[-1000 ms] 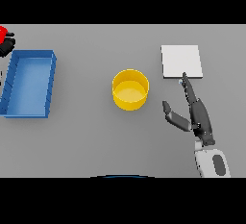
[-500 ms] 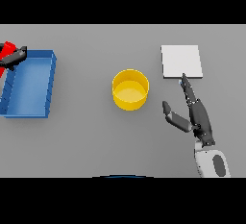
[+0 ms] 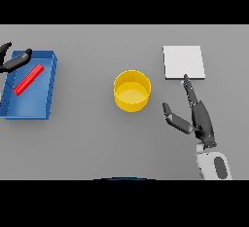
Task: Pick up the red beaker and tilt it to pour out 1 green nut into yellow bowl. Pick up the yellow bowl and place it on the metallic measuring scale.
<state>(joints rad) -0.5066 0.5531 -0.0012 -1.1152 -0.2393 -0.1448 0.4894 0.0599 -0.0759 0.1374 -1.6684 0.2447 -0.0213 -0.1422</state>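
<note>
A plain grey table [image 3: 87, 143] fills the view; no writing shows. The red beaker [image 3: 28, 79] lies tilted over the blue bin [image 3: 29, 111], just beside the left hand [image 3: 14, 61], whose fingers are spread and off it. The yellow bowl [image 3: 132, 91] stands mid-table. The right hand [image 3: 199, 119] rests open, fingertips near the scale [image 3: 183, 61].

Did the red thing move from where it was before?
Yes. The red beaker was past the blue tray's far left corner; now it lies tilted inside the tray, just right of the left robot hand.

Red beaker [image 3: 28, 79] in blue tray [image 3: 48, 97]
</note>
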